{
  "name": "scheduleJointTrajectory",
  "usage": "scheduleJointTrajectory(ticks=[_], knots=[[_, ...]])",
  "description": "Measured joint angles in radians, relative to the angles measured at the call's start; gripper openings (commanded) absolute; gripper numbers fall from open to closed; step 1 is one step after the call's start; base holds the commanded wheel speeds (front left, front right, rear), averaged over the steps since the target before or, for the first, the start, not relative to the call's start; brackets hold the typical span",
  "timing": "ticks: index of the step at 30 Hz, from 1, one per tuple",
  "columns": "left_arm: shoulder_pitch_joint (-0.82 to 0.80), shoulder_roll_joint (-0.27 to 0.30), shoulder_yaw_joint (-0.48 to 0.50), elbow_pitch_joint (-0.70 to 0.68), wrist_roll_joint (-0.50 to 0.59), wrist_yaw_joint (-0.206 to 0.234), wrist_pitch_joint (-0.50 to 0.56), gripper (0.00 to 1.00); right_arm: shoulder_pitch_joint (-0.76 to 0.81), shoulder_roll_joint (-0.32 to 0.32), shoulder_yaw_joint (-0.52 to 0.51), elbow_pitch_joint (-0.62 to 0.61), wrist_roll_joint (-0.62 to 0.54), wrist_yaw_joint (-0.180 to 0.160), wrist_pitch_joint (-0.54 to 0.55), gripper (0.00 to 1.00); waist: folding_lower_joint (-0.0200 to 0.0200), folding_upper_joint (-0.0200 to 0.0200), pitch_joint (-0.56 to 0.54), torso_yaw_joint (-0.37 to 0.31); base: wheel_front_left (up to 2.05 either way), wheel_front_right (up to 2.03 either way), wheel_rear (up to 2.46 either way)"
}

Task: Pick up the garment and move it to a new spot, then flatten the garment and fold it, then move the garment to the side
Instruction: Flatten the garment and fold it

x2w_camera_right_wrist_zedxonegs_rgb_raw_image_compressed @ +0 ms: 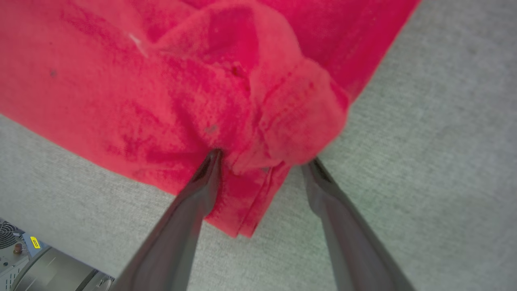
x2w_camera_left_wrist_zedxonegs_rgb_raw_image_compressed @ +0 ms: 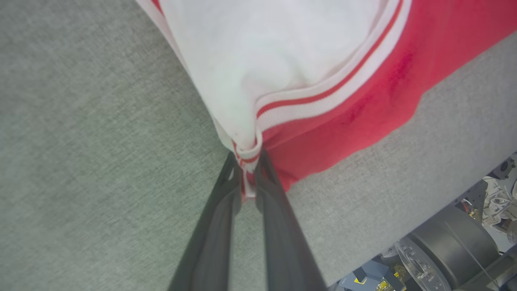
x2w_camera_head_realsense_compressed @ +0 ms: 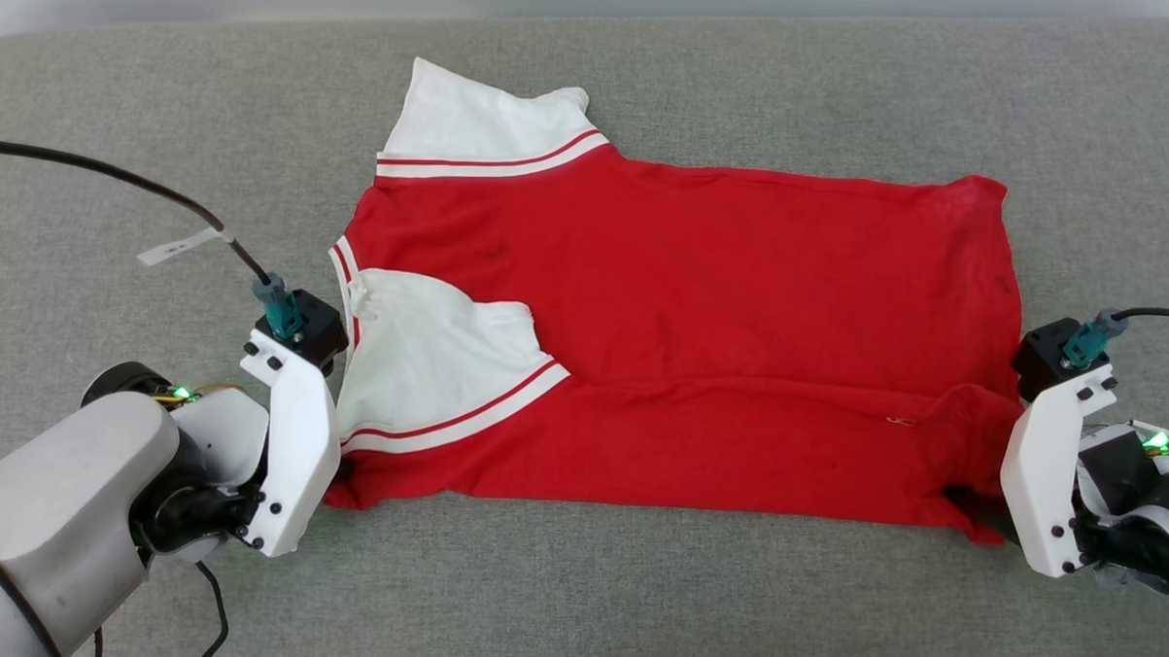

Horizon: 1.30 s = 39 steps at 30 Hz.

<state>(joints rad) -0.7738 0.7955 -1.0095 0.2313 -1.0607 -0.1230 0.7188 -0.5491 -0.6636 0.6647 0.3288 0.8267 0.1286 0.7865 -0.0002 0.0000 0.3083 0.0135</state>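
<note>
Garment (x2w_camera_head_realsense_compressed: 702, 303) lies spread, central on the counter (x2w_camera_head_realsense_compressed: 576, 581), near-left corner clamped in the left tool (x2w_camera_left_wrist_zedxonegs_rgb_raw_image_compressed: 247, 169); the right tool (x2w_camera_right_wrist_zedxonegs_rgb_raw_image_compressed: 263, 159), spread wide astride the bunched near-right corner, should pinch both layers before lifting

place: robotics lab | evidence: grey cloth-covered bench (x2w_camera_head_realsense_compressed: 634, 583), fan-vented equipment case (x2w_camera_right_wrist_zedxonegs_rgb_raw_image_compressed: 12, 242) beneath its edge

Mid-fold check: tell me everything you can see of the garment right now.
The garment is a red, soft-looking shirt with white sleeves and striped trim. It lies sideways on the gray surface, its near edge folded over. The left gripper pinches its striped trim; the right gripper, open, straddles its bunched red corner.
</note>
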Motion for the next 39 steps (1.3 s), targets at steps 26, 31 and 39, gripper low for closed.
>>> scheduleJointTrajectory(ticks=[26,31,39], knots=[[0.209,0.12,-0.027,-0.247,-0.063,0.062,-0.08,0.0,0.141,-0.197,-0.027,-0.186,0.097,0.002,-0.092,0.0,0.0002,0.0,-0.117,-0.018,0.0,0.0,0.0],[0.232,0.118,-0.044,-0.22,-0.06,0.071,-0.086,0.0,0.215,-0.165,-0.012,-0.147,0.089,0.002,-0.078,0.0,0.0002,0.0,-0.102,-0.015,0.0,0.0,0.0],[0.234,0.106,-0.03,-0.181,-0.054,0.069,-0.131,1.0,0.22,-0.119,-0.052,-0.124,0.068,0.002,-0.139,1.0,0.0004,0.0,-0.094,-0.016,0.0,0.0,0.0]])
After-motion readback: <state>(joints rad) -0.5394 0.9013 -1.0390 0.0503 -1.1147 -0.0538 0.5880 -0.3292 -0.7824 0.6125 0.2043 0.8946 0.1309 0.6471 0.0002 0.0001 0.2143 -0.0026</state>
